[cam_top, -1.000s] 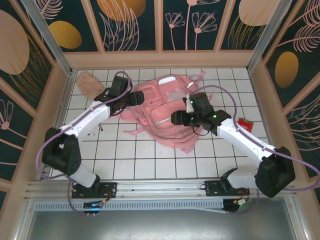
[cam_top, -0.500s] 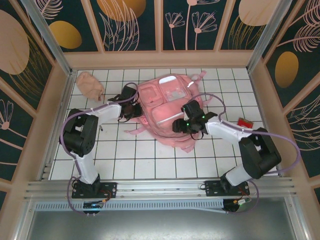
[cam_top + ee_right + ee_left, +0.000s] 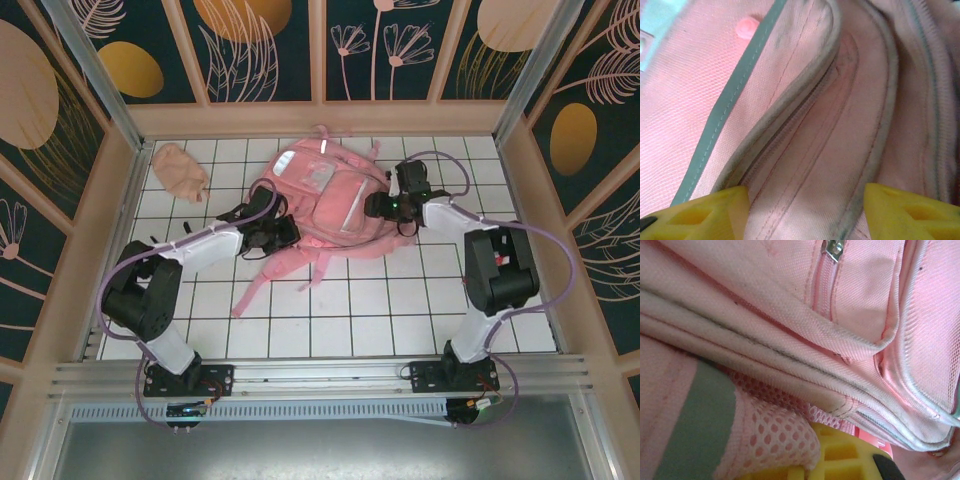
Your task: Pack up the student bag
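– Toward the far middle of the tiled table (image 3: pixel 300 320), what is seen?
– The student bag (image 3: pixel 330 190) is laid flat there, front up, with its pink straps (image 3: pixel 250 292) trailed toward the near left. A peach pouch (image 3: pixel 180 170) is set well apart, at the far-left corner.
– How are the jaws of the left gripper (image 3: pixel 285 230) held?
– They are pressed together on the bag's left edge. Pink mesh is seen bunched over a yellow finger (image 3: pixel 840 460) in the left wrist view.
– And the right gripper (image 3: pixel 378 207)?
– Its jaws are spread at the bag's right side. A piped fold of pink fabric is seen between the yellow fingers (image 3: pixel 705 212), but no pinch can be made out.
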Action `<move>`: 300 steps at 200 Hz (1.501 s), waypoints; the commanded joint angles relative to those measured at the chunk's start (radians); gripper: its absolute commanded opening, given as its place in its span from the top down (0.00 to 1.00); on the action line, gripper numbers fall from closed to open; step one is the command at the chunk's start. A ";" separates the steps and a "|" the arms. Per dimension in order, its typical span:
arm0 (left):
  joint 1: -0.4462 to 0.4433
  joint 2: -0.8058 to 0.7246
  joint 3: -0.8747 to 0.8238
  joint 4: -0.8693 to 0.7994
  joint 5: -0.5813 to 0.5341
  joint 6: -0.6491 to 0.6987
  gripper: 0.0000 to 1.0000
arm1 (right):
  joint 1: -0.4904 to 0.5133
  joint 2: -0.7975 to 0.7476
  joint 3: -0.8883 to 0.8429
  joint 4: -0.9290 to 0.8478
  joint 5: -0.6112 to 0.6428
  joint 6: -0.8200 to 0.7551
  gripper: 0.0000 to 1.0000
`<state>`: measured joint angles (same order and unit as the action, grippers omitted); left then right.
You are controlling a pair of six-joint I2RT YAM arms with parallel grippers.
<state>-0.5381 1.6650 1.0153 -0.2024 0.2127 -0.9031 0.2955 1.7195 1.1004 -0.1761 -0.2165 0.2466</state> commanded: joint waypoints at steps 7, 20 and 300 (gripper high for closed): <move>-0.017 -0.074 0.005 0.063 0.082 -0.094 1.00 | 0.019 -0.295 -0.180 0.135 0.014 -0.015 0.37; -0.017 -0.088 -0.003 0.078 0.080 -0.119 1.00 | 0.049 -0.451 -0.317 0.236 -0.018 -0.066 0.37; -0.041 -0.177 -0.134 0.241 0.171 -0.313 1.00 | 0.686 0.388 -0.515 1.845 0.547 -0.503 0.80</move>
<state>-0.5499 1.5360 0.8822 -0.0391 0.2367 -1.1770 0.9833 2.0853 0.5350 1.6012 0.2394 -0.2745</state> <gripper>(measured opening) 0.046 0.227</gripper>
